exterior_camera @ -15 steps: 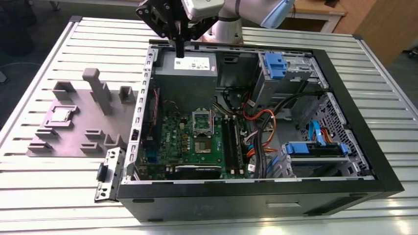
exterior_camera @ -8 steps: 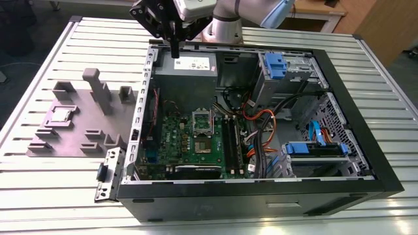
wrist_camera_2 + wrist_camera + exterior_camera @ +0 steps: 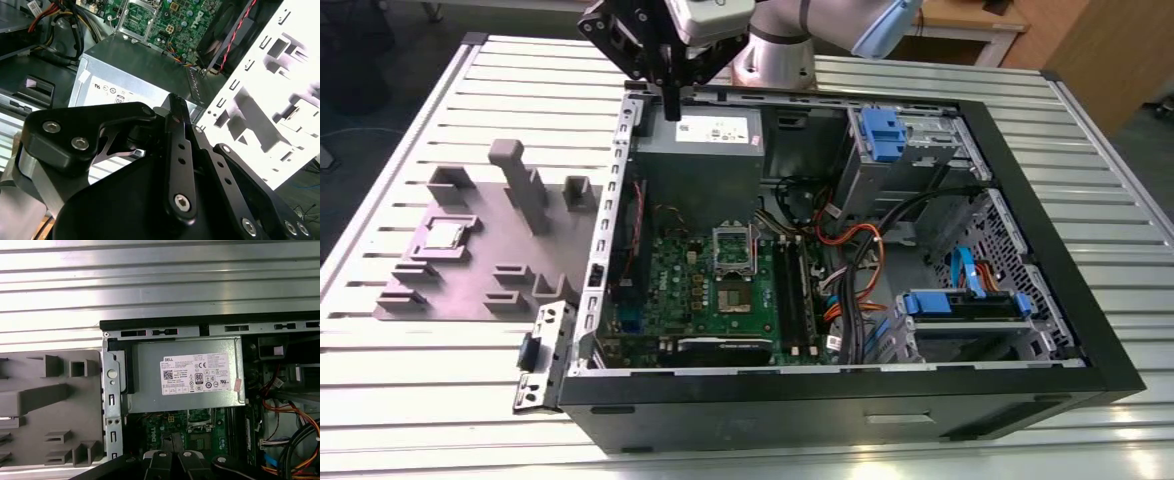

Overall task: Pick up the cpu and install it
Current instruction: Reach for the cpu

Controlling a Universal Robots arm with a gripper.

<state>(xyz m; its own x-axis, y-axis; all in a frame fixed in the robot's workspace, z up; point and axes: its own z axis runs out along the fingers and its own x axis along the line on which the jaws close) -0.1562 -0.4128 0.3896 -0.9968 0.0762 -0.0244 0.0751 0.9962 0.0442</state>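
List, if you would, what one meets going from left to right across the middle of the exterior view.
cpu sitting in the grey fixture → green motherboard inside the open computer case → orange cables → blue drive bracket

The square metal cpu [image 3: 448, 234] is dull silver, the plastic tray [image 3: 494, 250] grey, the circuit board [image 3: 674, 280] green, the ribbed desk [image 3: 427, 400] silver.

**Surroundings at a glance**

A black open-sided desktop computer case [image 3: 854, 410] lies on a ribbed aluminium table [image 3: 427, 400]. Inside it: a grey metal power-supply box [image 3: 700, 165] and green motherboard [image 3: 674, 280]. A grey plastic fixture tray [image 3: 574, 250] lies just beside it.
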